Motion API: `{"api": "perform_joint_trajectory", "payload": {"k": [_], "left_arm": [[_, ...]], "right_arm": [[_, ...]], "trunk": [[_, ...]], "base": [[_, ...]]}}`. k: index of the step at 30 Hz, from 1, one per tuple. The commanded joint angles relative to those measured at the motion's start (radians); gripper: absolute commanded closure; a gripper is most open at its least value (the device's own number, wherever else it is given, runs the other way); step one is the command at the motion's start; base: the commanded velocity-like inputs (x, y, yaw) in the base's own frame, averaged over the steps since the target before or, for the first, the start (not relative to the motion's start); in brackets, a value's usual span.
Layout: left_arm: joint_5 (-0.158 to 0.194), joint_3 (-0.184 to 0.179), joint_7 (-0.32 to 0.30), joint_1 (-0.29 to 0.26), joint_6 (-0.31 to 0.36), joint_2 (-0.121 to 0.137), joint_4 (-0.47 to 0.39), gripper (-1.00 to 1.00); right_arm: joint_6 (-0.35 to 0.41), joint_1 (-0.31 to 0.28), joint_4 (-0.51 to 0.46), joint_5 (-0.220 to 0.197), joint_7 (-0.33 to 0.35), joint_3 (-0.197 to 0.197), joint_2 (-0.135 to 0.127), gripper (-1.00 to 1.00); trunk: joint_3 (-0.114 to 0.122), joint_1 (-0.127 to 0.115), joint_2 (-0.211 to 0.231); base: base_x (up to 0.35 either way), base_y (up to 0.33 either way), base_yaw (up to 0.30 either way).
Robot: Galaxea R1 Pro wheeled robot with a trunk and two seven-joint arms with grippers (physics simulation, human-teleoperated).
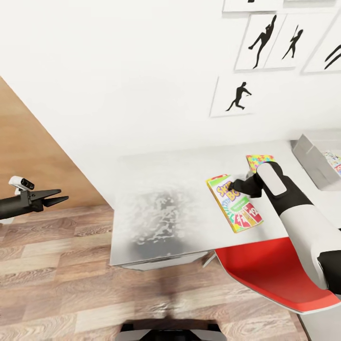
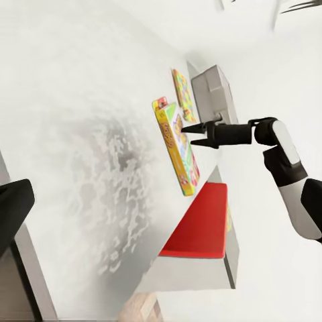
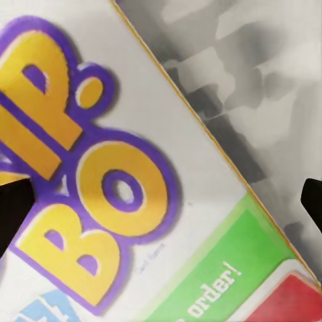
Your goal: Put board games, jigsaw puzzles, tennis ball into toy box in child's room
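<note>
Reaching right gripper (image 1: 233,184) over SKIP-BO box (image 1: 239,208), jaws spread

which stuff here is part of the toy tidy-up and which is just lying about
Part of the job:
- SKIP-BO game box
- jigsaw puzzle
- toy box, with something printed inside
- table
- right gripper, jaws open over the game box

Just there:
- red chair
- wall prints
- left gripper, off the table

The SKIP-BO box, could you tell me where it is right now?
In the head view, the SKIP-BO box lies flat on the table, right of centre, under the right gripper, near the jigsaw puzzle.
</note>
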Motion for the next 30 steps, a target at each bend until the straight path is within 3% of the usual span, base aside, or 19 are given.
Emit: {"api": "perform_joint_trajectory", "payload": {"k": [1, 30], "left_arm": [[0.0, -0.001, -0.004, -0.001, 0.011, 0.0, 0.0, -1.0], [0.001, -0.001, -0.004, -0.001, 0.011, 0.001, 0.0, -1.0]], "right_arm": [[0.001, 0.0, 0.085, -0.046, -0.006, 0.005, -0.001, -1.0], [0.001, 0.0, 0.085, -0.046, -0.006, 0.005, -0.001, -1.0]], "trunk": [[-0.003, 0.001, -0.001], [-0.006, 0.001, -0.001]], "base": [[0.0, 0.065, 0.0], [-0.015, 0.034, 0.0]]}}
